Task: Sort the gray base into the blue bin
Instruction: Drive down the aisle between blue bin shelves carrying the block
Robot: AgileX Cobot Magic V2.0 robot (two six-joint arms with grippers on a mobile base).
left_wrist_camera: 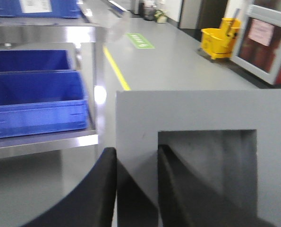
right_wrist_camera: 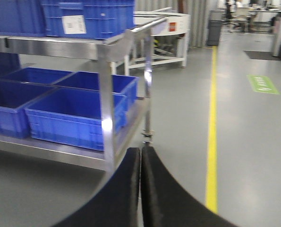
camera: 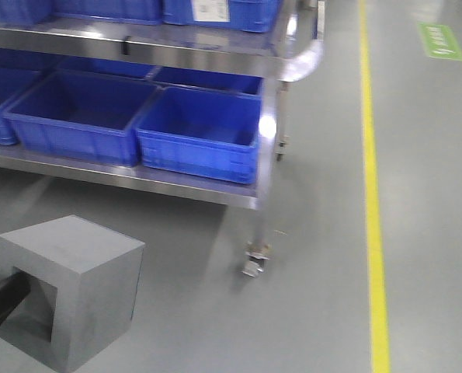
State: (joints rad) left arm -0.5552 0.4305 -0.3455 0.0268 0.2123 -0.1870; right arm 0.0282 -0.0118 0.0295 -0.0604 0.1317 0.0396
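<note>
The gray base [camera: 79, 291] is a light-gray cube with a square recess, held in the air at the lower left of the front view. My left gripper [left_wrist_camera: 136, 153] is shut on its wall, one finger outside and one inside the recess [left_wrist_camera: 206, 165]. The blue bin [camera: 203, 132] sits on the lower shelf of a steel cart, ahead and to the right of the block; it also shows in the left wrist view [left_wrist_camera: 36, 104] and the right wrist view [right_wrist_camera: 79, 116]. My right gripper [right_wrist_camera: 140, 150] is shut and empty, off the shelf's corner.
The steel cart [camera: 215, 194] holds several more blue bins on its lower and upper shelves; its caster [camera: 255, 260] rests on the grey floor. A yellow floor line [camera: 374, 194] runs along the right. A yellow mop bucket [left_wrist_camera: 220, 42] stands far off.
</note>
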